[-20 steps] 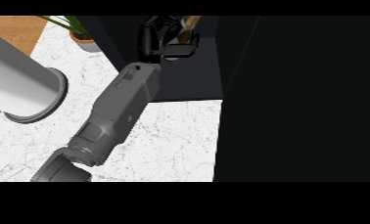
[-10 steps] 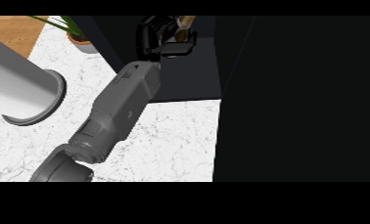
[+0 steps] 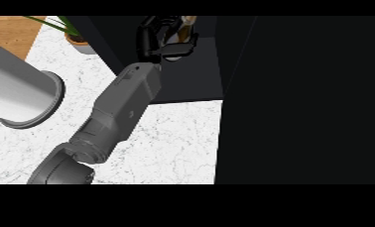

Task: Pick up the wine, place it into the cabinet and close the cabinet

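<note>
Nearest, along the lower edge: white marble-patterned counter top (image 3: pixel 168 141), crossed by a single grey forearm (image 3: pixel 121 107) slanting up from lower left toward upper middle. Impossible to tell from this view alone whether left or right arm; no other arm or hand in sight.

At left edge, touching the counter: large grey metal cylinder with a rounded rim (image 3: pixel 22 97), partly cut off by the frame.

At right: tall black panel (image 3: pixel 300 102) filling the whole right side, apparently the open door of the dark cabinet, hiding everything behind.

Further in, beyond the counter edge: dark open-fronted cabinet compartment (image 3: pixel 194 80), black inside, floor just visible under the wrist.

Inside that compartment: black hand (image 3: pixel 157 40), fingers (image 3: pixel 150 28) curled, thumb (image 3: pixel 179 48) stretched out to the right. Grasping the brown wine bottle (image 3: pixel 187 25), its tan-brown neck and body showing between fingers and upper edge and its pale base below the thumb, most of it hidden by the hand. Bottle inside the cabinet opening, near its top left; cannot tell whether resting on the shelf or held above it.

Farthest, upper left: small potted plant with thin green leaves in a terracotta-and-grey pot (image 3: pixel 73 37), just beside the cabinet's left wall, with a patch of brown wooden surface (image 3: pixel 18 35) at the corner.
</note>
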{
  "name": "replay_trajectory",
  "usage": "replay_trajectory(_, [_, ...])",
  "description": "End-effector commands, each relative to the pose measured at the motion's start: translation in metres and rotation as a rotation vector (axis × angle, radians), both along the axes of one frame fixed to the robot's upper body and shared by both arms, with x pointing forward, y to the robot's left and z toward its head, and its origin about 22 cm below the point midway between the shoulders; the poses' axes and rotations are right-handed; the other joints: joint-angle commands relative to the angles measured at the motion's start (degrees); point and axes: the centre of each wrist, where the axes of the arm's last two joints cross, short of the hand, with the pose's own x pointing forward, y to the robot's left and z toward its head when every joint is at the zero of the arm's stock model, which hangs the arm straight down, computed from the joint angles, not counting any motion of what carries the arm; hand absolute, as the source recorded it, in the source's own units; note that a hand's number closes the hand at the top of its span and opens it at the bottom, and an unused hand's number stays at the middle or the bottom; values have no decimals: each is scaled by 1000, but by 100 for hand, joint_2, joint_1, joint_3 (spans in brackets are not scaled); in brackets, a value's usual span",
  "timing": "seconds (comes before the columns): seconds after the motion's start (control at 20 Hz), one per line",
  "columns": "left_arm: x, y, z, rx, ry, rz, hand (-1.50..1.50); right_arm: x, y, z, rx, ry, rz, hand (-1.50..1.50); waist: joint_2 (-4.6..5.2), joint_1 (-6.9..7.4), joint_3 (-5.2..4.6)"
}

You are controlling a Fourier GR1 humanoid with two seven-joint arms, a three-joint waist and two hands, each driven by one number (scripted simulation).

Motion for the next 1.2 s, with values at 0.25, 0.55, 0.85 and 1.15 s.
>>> replay_trajectory(0.25, [-3,18,-14,74,51,69,-150,-9,-5,3,17,-13,18,-150,49,-16,-19])
replay_trajectory(0.55, [-9,21,-28,146,75,64,-150,-2,-5,1,20,-30,22,-150,72,-40,-21])
replay_trajectory(0.85, [-14,41,-40,155,73,107,-150,-10,-4,7,19,-37,29,-150,88,-79,-27])
replay_trajectory(1.15, [-16,21,-39,123,27,98,-150,-3,4,12,17,-30,30,-150,70,-23,-31])
